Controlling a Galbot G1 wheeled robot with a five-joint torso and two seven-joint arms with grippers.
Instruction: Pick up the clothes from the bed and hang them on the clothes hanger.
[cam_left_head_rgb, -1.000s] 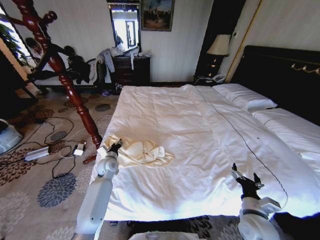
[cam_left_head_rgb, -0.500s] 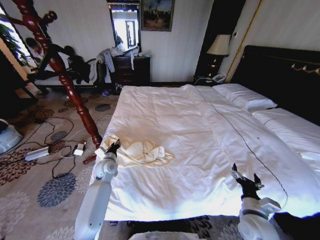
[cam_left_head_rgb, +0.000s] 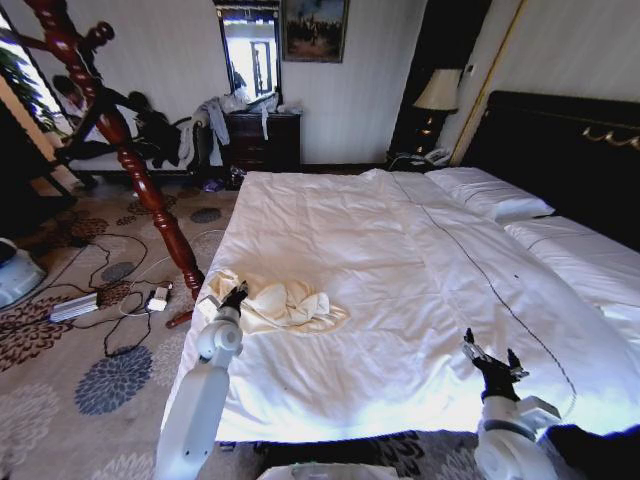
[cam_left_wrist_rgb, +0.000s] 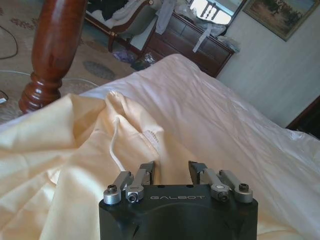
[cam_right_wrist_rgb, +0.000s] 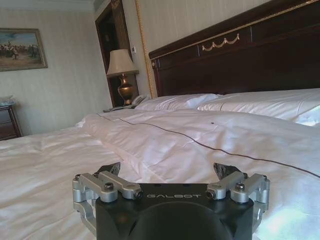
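Where the quilt meets the near-left corner of the bed (cam_left_head_rgb: 400, 260), a crumpled cream-yellow garment (cam_left_head_rgb: 285, 303) lies in a loose heap, close to the mattress edge. The left pincer (cam_left_head_rgb: 233, 296) sits right at the garment's left end; in the left wrist view its fingers (cam_left_wrist_rgb: 148, 169) stand slightly apart, their tips pressed down into the cloth with a thin white cord running just ahead of them, and no fabric is clamped between them. Compared with a second ago, the left arm has shifted a little to the right over the heap, while the garment keeps the same shape and place. The right pincer (cam_left_head_rgb: 490, 360) hovers low over the bare white quilt at the bed's near side, well apart from the garment, its fingers spread wide; it has not moved since the earlier frames. A thin dark stitched line (cam_left_head_rgb: 490, 285) runs across the width of the quilt, alongside the white pillows (cam_left_head_rgb: 490, 195) and the tall black headboard (cam_left_head_rgb: 570, 150) with gold trim. Beside the bed's left corner a turned red-brown wooden post (cam_left_head_rgb: 130, 160) rises from the patterned carpet (cam_left_head_rgb: 90, 380), with cables and a power strip (cam_left_head_rgb: 75, 306) on the floor near its base.
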